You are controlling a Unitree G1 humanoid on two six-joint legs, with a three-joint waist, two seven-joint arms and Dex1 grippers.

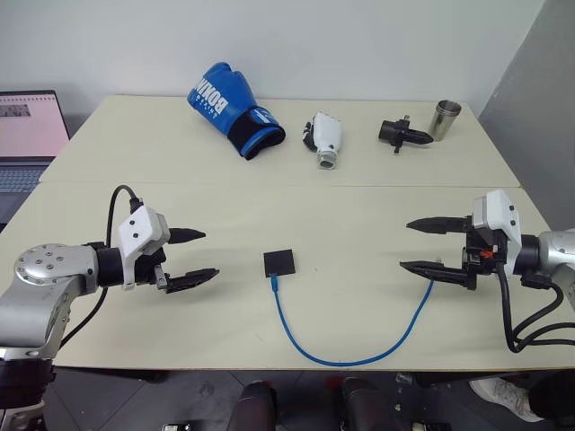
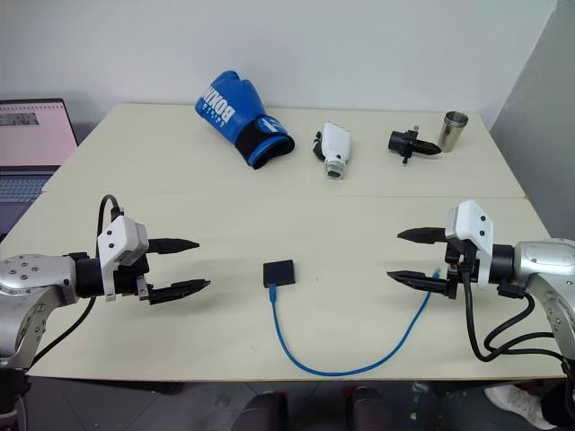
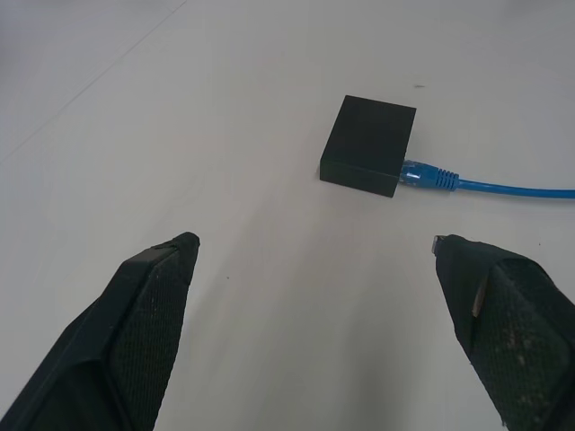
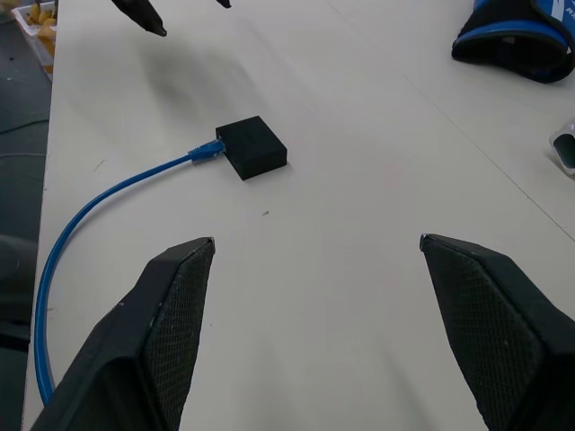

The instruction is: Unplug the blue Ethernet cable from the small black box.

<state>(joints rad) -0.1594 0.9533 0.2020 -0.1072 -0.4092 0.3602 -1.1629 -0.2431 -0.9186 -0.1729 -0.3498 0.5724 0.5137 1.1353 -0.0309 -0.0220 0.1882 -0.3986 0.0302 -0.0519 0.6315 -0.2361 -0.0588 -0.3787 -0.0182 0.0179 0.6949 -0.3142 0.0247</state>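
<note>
Both claws wide and empty, so pin the small black box [image 1: 279, 262] with left claw [image 1: 192, 256], then right claw [image 1: 424, 244] pulls blue Ethernet cable [image 1: 359, 355] plug straight out.

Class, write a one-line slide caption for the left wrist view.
Open left gripper hovers over the table, facing the small black box with the blue Ethernet cable plugged in.

white lettering "boxing" on the blue boxing glove [image 1: 231, 108], seen upside down, no other readable text
</note>
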